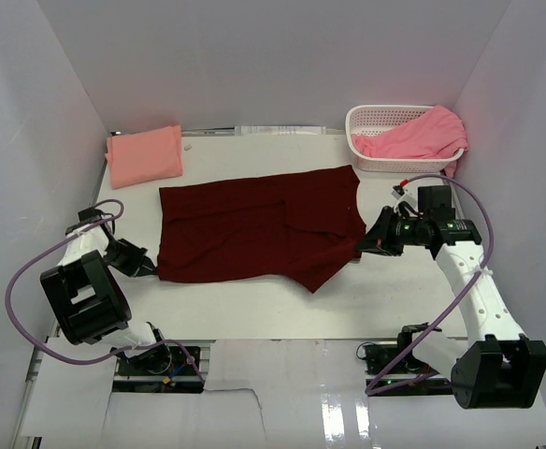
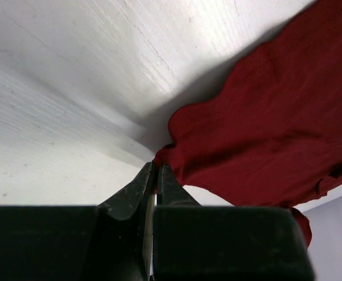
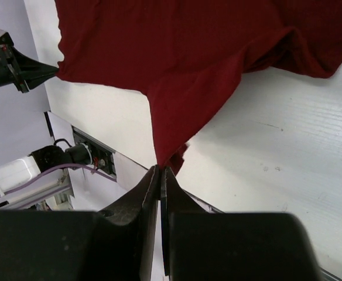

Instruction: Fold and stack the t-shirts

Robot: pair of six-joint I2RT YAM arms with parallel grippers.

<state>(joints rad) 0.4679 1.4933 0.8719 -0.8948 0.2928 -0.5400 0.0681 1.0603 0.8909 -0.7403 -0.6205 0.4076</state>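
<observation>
Your left pincer [image 1: 150,268] is clamped on the near-left corner of the maroon t-shirt [image 1: 254,224], and your right pincer [image 1: 362,246] on its right edge. The shirt lies between them on the surface [image 1: 395,299], long axis left-right, rumpled at the right. Beyond, the salmon-peach t-shirt [image 1: 144,155] sits folded far left, and the pink t-shirt [image 1: 413,138] fills the basket [image 1: 366,117] far right.

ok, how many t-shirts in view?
3: maroon shirt spread mid-table; peach shirt folded at far left; pink shirt bundled in the basket, which may hide more.
</observation>
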